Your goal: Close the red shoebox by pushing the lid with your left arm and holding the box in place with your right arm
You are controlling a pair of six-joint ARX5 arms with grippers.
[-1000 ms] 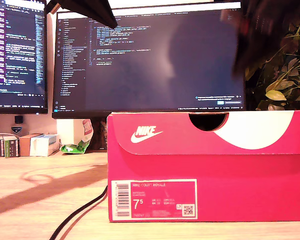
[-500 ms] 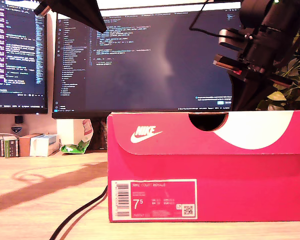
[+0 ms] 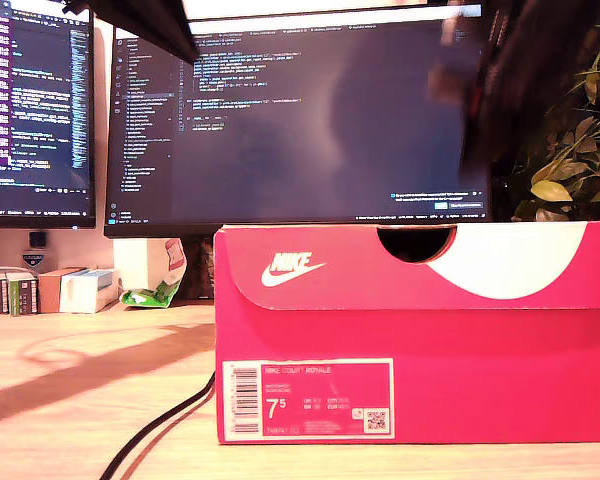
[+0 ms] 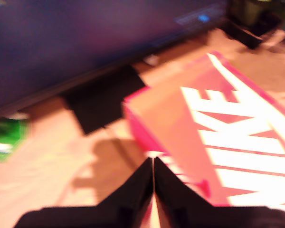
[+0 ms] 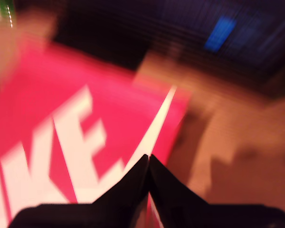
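The red shoebox stands on the wooden table, its lid lying flat on top. In the first wrist view my first gripper is shut, its black fingertips pressed together, hovering over the box's lid near a corner. In the second wrist view my second gripper is also shut and empty, above the other end of the lid. In the exterior view the first arm is a dark wedge at the upper left. The second arm is a dark blur at the upper right, above the box.
Two lit monitors stand close behind the box. A potted plant is at the exterior view's right. Small boxes and a green packet lie at its left. A black cable runs across the table.
The first arm has drawn up and towards the exterior view's left. The second arm, sharp half a second ago, is motion-blurred again above the box. The box has not moved.
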